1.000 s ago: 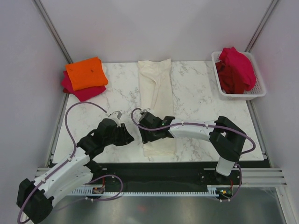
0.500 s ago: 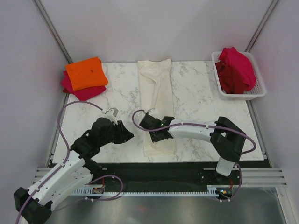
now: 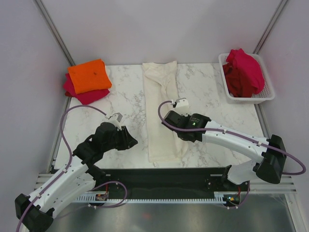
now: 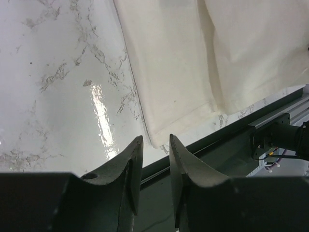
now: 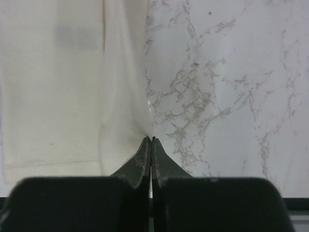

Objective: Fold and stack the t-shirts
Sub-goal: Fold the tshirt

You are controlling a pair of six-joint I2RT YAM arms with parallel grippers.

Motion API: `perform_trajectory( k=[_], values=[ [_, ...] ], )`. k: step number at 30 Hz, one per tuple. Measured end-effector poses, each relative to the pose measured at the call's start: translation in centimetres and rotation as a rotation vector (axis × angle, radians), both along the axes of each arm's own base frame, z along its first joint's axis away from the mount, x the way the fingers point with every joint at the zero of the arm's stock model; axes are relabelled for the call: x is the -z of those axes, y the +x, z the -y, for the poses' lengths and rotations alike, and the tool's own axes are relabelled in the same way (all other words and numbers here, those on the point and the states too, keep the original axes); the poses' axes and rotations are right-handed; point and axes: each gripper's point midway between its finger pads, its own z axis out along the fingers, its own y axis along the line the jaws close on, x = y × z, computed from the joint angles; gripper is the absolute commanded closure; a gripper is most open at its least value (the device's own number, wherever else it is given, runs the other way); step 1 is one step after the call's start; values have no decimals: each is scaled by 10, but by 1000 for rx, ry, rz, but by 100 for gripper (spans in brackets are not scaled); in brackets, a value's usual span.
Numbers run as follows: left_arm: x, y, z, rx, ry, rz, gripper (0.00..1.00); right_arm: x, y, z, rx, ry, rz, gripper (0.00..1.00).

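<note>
The cream-white t-shirt (image 3: 161,111) lies folded into a long narrow strip down the middle of the marble table (image 3: 212,101), one short end at the table's far edge and the other near its front edge. From above, the right arm's wrist covers part of the strip's right border. Both wrist views cut off the strip's far end.

The right gripper (image 5: 150,140) has its jaws pressed fully together, tips well above the table, holding up the strip's right border. The cloth puckers into a small ridge that runs right into the tips, so it reads as a pinch on that border. How much cloth sits between the pads is hard to make out.

The left gripper (image 4: 155,140) hangs just off the strip's front left corner, over the table top. Its jaws stand a narrow gap apart with nothing between them, and the corner lies just beyond the tips, not touched.

At the table's far left corner a folded orange t-shirt (image 3: 88,76) rests on a crimson t-shirt (image 3: 84,95), which shows only along its left and front sides. At the table's far right corner more crimson t-shirts (image 3: 244,72) are heaped in a white mesh basket (image 3: 268,96). Their number cannot be told.
</note>
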Motion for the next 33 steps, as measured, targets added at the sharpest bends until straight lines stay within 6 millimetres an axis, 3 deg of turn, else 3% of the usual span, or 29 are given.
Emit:
perform_trajectory(
  k=[4,7,10,13,15,16,17,19,21,23,27,31,33],
  values=[
    [4,-3,-3,-1,14,-19,64,-3,-4,16,34,-60,-1,100],
    [5,-4,-3,-1,18,-24,64,-16,-5,11,28,-81,18,100],
    [6,-4,-4,-2,21,-26,64,-26,-6,-20,-30,-91,40,100],
    [7,-5,-4,-2,22,-29,64,-14,-15,-56,-104,-138,30,100],
    [7,-5,-4,-2,23,-31,64,13,-25,-75,-152,-217,-6,79],
    [7,-5,-4,-2,24,-31,64,28,-31,-79,-171,-261,-28,56],
    [7,-5,-4,-2,25,-32,64,47,-37,-82,-187,-312,-54,19],
    [8,-5,-4,-1,27,-36,64,82,-50,-84,-227,-420,-103,2],
    [12,-7,-6,-4,38,-50,64,101,-60,-80,-231,-467,-126,2],
    [15,-8,-6,-2,48,-65,64,99,-66,-77,-234,-471,-127,2],
    [18,-7,-5,-2,55,-76,64,73,-63,-76,-212,-361,-85,2],
    [25,-7,-5,-1,73,-106,50,43,-56,-66,-170,-89,-64,2],
    [29,-8,-4,0,79,-124,41,32,-50,-49,-128,76,-65,11]
  ],
)
